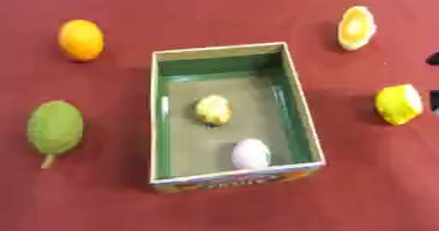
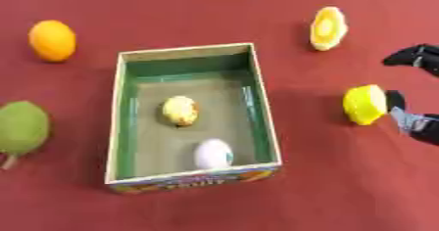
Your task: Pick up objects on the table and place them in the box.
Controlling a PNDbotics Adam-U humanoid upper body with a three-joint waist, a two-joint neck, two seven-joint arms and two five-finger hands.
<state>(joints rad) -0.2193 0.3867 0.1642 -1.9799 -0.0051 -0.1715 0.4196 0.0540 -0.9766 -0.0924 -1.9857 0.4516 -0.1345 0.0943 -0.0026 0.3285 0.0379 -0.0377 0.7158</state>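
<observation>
Right eye view gives the better look at the right hand (image 2: 410, 90): black, entering from the right edge at mid-height, with one dark part seen above and another below and right of the cut lemon piece (image 2: 363, 103). A lower finger (image 2: 394, 99) is seen touching or just beside the lemon's right side; whether the lemon is actually pinched cannot be told, but the hand is open. Left hand is not seen in either view. The box (image 1: 296, 85), green-lined with a printed front wall, is placed at frame centre on the red tablecloth (image 1: 214, 19). Two things are held inside it: a yellowish mottled lump (image 1: 212, 110) near the middle of the floor, and a white egg-shaped thing (image 1: 250, 153) just behind the front wall, slightly right of centre; the two are apart. Outside the box, four items are laid out on the cloth: an orange (image 1: 81, 39) at upper left, a green pear-like fruit (image 1: 55, 127) with a short stem at mid-left, a yellow slice (image 1: 356, 27) with a pale centre at upper right, and the lemon piece at mid-right. All four are well apart from the box walls and from each other. Blurred blue and white shapes are cut off at the top edge.
</observation>
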